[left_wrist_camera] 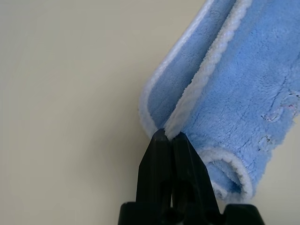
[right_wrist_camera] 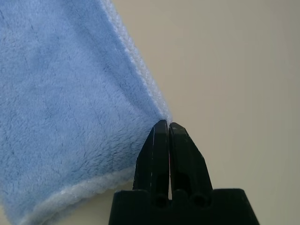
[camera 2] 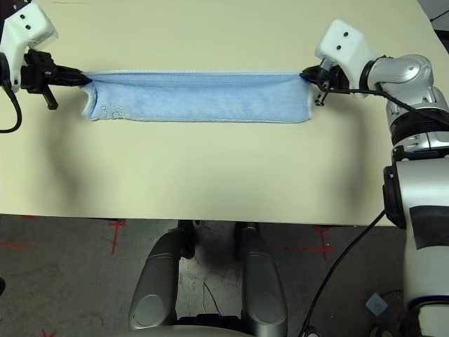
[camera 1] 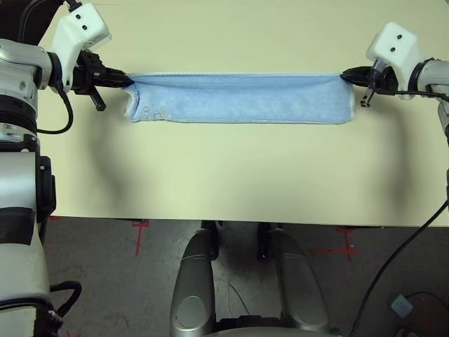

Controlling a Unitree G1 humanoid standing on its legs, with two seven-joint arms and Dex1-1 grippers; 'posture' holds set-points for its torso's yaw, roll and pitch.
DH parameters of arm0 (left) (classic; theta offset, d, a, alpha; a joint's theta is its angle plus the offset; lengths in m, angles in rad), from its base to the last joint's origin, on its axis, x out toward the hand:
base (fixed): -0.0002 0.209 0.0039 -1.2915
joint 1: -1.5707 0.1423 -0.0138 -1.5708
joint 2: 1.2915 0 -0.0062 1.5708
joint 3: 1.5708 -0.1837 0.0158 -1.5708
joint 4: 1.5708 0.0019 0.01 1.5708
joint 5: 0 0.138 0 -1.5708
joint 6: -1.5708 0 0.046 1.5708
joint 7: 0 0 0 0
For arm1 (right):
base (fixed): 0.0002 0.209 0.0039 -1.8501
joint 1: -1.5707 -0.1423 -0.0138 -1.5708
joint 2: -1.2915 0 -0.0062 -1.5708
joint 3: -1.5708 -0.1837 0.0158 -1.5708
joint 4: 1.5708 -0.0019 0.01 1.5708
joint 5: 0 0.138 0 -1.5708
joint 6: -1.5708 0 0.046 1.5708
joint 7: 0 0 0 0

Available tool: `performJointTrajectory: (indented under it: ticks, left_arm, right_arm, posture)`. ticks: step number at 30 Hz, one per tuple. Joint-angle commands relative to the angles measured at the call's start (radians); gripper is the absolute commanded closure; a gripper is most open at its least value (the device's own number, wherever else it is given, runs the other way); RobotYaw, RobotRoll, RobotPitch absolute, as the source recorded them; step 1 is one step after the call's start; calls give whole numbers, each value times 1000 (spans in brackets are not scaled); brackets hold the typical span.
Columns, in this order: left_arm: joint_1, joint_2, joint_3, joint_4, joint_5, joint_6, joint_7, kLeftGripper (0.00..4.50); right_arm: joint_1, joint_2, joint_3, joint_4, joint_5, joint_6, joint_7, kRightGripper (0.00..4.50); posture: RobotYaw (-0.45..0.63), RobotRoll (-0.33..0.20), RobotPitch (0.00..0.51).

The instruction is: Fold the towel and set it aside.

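The light blue towel [camera 1: 238,98] lies stretched as a long folded band across the far part of the table, white edging along its far side and a small embroidered logo [camera 1: 156,112] near its left end. My left gripper [camera 1: 126,82] is shut on the towel's far left corner, pinching the white edging [left_wrist_camera: 197,89] between its black fingertips [left_wrist_camera: 159,140]. At the other end my right gripper [camera 1: 345,74] is shut on the far right corner, its fingertips [right_wrist_camera: 161,129] closed on the hem. The towel [right_wrist_camera: 61,103] hangs taut between the two grippers.
The cream table [camera 1: 224,175] reaches its near edge well below the towel band. Beyond that edge is dark floor with red tape marks [camera 1: 139,228]. Black cables [camera 1: 403,242] trail beside my right arm.
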Motion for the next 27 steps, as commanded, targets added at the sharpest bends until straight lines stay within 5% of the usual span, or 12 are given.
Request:
performJointTrajectory:
  ticks: [1, 11, 20, 27]
  left_arm:
    - [14, 10, 18, 21, 20, 20, 19, 3767]
    - [-33, -6, 205, 5, -103, 23, 83, 17]
    - [40, -70, 329, -133, -294, 177, -212, 17]
    - [213, -143, 348, -307, -360, 138, -233, 17]
  right_arm:
    - [21, -6, -54, 15, 26, -5, 24, 3690]
    - [-7, 13, -252, 16, 183, 56, 103, 12]
    - [16, 50, -383, -61, 366, 395, 350, 12]
    - [81, 116, -447, -159, 442, 547, 223, 12]
  posture:
    - [-22, 0, 365]
    - [-20, 0, 355]
    - [-14, 0, 351]
    - [-22, 0, 353]
